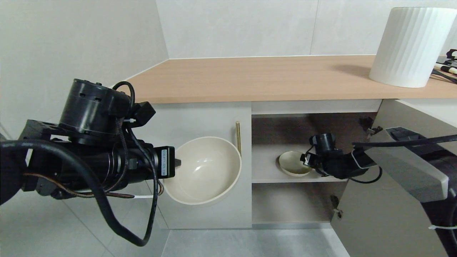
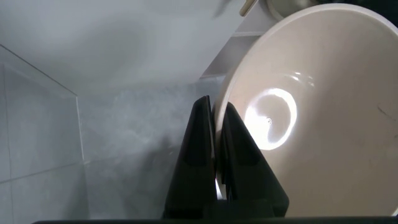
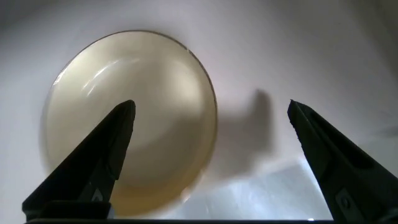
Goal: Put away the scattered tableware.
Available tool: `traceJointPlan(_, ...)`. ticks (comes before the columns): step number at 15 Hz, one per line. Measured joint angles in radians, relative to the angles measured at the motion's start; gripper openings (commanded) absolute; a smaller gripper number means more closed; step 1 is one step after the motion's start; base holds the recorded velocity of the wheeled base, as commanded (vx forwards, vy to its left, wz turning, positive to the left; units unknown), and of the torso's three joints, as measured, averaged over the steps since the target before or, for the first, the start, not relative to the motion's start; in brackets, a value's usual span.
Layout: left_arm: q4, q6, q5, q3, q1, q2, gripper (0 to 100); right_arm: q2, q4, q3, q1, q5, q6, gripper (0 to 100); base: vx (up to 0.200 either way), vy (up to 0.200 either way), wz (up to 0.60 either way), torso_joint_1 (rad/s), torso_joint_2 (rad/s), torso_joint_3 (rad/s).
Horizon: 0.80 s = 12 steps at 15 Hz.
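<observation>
My left gripper (image 1: 177, 163) is shut on the rim of a large cream bowl (image 1: 203, 170), held tilted in the air in front of the closed left cabinet door. In the left wrist view the two black fingers (image 2: 214, 134) pinch the bowl's (image 2: 311, 118) edge. A small cream dish (image 1: 293, 163) lies on the middle shelf (image 1: 267, 171) of the open cabinet. My right gripper (image 3: 211, 121) is open just outside the dish (image 3: 130, 118), one finger over it, the other beside it, nothing held.
A wooden countertop (image 1: 250, 76) runs above the cabinet, with a white ribbed cylinder (image 1: 410, 46) at its right end. The right cabinet door (image 1: 403, 171) stands open toward me. A brass handle (image 1: 238, 137) is on the closed door. A lower shelf (image 1: 289, 207) lies below.
</observation>
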<state>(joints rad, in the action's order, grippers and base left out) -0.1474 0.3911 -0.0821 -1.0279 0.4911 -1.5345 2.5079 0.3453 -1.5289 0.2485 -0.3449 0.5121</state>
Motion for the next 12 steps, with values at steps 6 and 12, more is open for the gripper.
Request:
traceJointPlan(6,0.029,-0.02,-0.001,0.004,0.091,-0.069,0,-0.318,-0.05,0.31,0.106,0.123,-0.023,100,0.0,0.0,0.0,0.0,0.0,0.0)
traceJointPlan(12,0.082,-0.081,-0.043,0.025,0.136,-0.196,0,-0.639,-0.176,0.46,0.261,0.209,-0.1,100,0.0,0.0,0.0,0.0,0.0,0.0)
